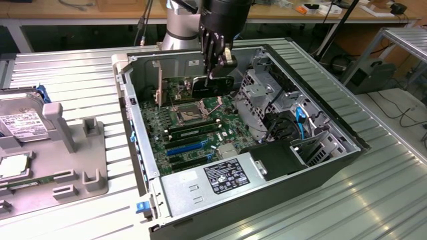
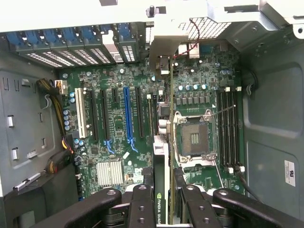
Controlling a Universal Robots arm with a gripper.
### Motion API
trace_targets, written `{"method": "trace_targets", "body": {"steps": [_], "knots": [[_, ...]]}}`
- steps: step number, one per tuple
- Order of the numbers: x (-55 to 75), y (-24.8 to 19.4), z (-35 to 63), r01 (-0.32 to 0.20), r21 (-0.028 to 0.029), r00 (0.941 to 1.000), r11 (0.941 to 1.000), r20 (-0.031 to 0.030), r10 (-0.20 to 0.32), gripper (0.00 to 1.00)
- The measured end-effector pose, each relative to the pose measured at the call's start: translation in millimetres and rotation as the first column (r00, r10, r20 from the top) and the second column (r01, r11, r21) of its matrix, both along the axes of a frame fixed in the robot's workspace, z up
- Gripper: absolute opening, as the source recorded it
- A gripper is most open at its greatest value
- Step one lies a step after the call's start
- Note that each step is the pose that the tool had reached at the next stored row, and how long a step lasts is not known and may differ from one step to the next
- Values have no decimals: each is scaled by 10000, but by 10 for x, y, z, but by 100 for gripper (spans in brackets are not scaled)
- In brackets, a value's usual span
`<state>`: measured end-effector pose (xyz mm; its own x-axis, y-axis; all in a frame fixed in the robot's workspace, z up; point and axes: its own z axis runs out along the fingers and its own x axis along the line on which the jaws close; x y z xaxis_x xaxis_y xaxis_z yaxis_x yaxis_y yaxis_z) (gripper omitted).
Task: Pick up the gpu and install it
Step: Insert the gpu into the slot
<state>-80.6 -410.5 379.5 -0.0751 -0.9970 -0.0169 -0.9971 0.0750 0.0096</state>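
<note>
The thin gpu card [image 1: 212, 86] and jointed fingers [image 2: 142, 209] are black, the motherboard [image 2: 116, 127] green with one blue slot [image 2: 127, 111], the ribbed surface [image 1: 373, 200] silver.

Ribbed metal tabletop [image 1: 373, 200] is spanning the foreground, its grooves running diagonally and its surface reflecting pale light toward the exterior view's right. Behind it, a long wooden workbench [image 1: 80, 12] is running along the back of the room on pale legs. At the exterior view's right, a grey metal frame [image 1: 405, 36] is standing over a dark floor [image 1: 393, 100], where loose cables [image 1: 402, 118] are lying near a black box [image 1: 365, 75].
</note>
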Motion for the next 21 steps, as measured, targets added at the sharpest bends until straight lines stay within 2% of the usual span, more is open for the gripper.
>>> {"method": "trace_targets", "body": {"steps": [7,10,21], "knots": [[0,0,-14,0,1,10000,10000,0,0,27],[0,0,-67,-1,6,10000,10000,-2,1,27],[0,-1,-69,0,9,10000,10000,1,0,27]]}}
